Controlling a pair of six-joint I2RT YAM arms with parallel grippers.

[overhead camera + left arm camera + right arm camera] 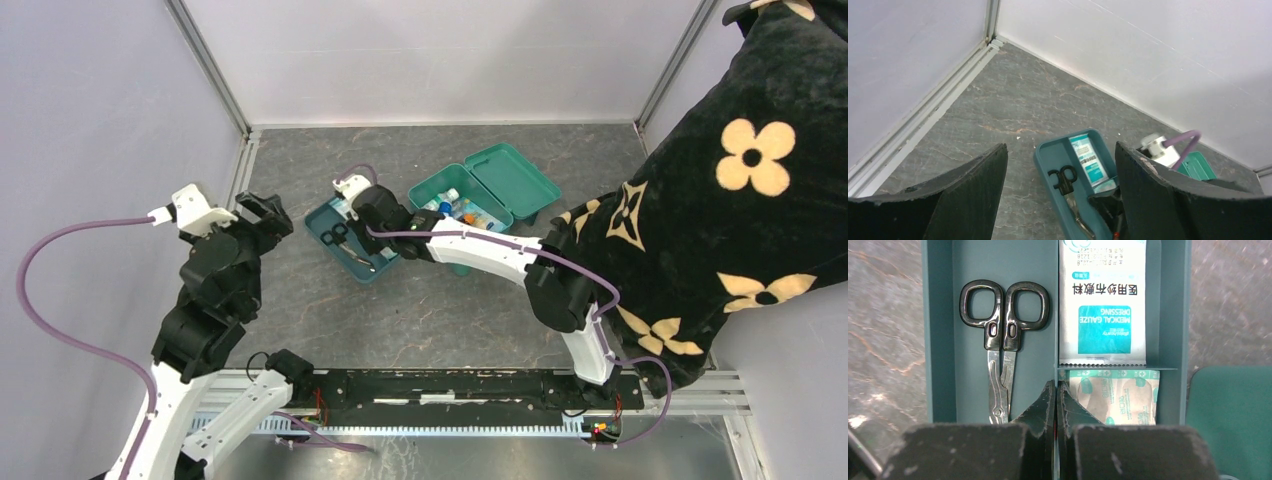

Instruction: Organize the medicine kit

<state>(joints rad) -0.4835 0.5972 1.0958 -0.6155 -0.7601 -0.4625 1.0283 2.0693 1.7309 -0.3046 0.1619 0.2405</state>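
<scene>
The medicine kit [515, 180] stands open at the back centre, lid tipped back, with small bottles [452, 204] inside. Left of it lies a flat teal divided tray [322, 214] holding black-handled scissors [998, 335], a gauze dressing packet [1103, 305] and plasters [1115, 395]. My right gripper [1056, 386] is down in the tray, its jaws shut on the tray's middle divider wall. It also shows in the top view [376, 238]. My left gripper [265, 215] is open and empty, held above the table left of the tray [1048, 155].
A black cushion with cream flowers [720, 200] fills the right side beside the right arm. Pale walls close the table at the back and left [923, 65]. A metal rail [450, 385] runs along the near edge.
</scene>
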